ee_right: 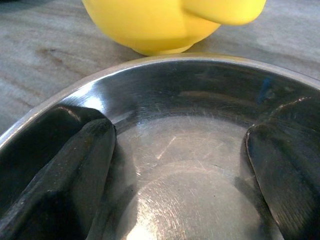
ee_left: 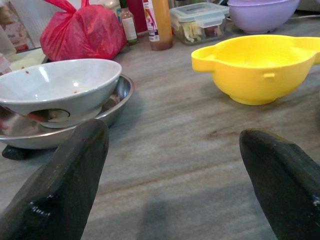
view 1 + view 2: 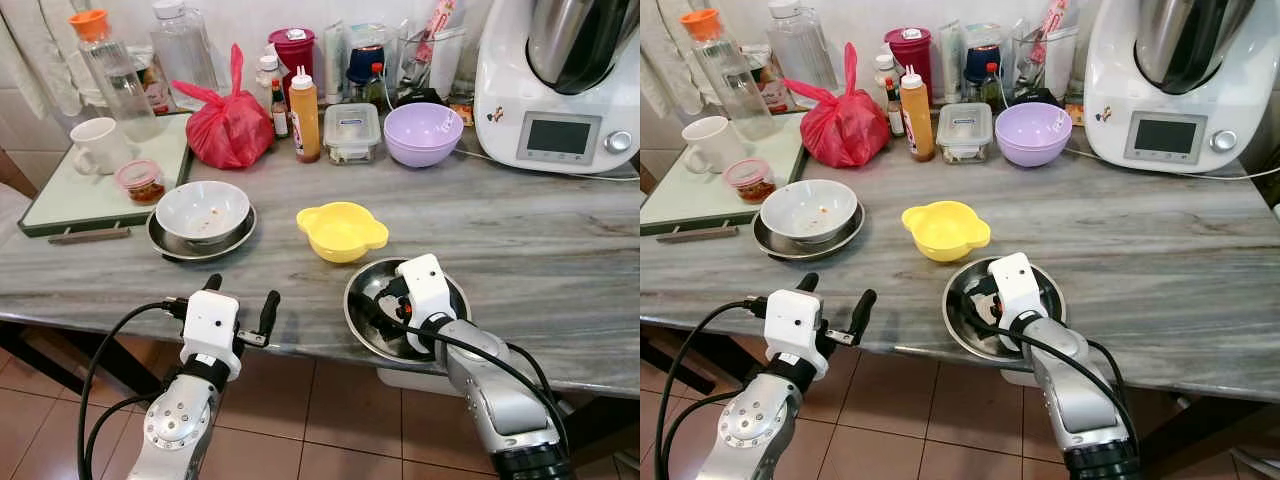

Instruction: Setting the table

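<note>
Grey-veined marble forms the long table (image 3: 560,250), and its back edge is crowded. At the far left a green-rimmed tray (image 3: 60,205) carries a white mug (image 3: 98,146), a small lidded jar of red paste (image 3: 141,181) and a clear bottle with an orange cap (image 3: 112,75). Just right of the tray a white bowl (image 3: 203,210), flecked with food, sits nested in a steel plate (image 3: 165,243). Behind it lies a knotted red plastic bag (image 3: 228,125), then an orange sauce bottle (image 3: 305,116), a clear lidded container (image 3: 352,132) and a lilac bowl (image 3: 423,133). A white kitchen machine (image 3: 560,85) stands at the far right.

The left gripper (image 3: 240,308) hovers at the table's near edge, in front of the white bowl; its two black fingers (image 2: 70,185) stand wide apart with nothing between them (the wrist view shows bare marble in the gap).

Mid-table sits a yellow bowl with two ear handles (image 3: 342,230). Just in front of it, almost touching, is a steel dish (image 3: 365,325) near the table's front edge. The right gripper (image 3: 383,305) reaches down into this dish, its fingers (image 1: 75,170) spread toward opposite inner walls, lying close against the metal; they are open and clamp nothing.
</note>
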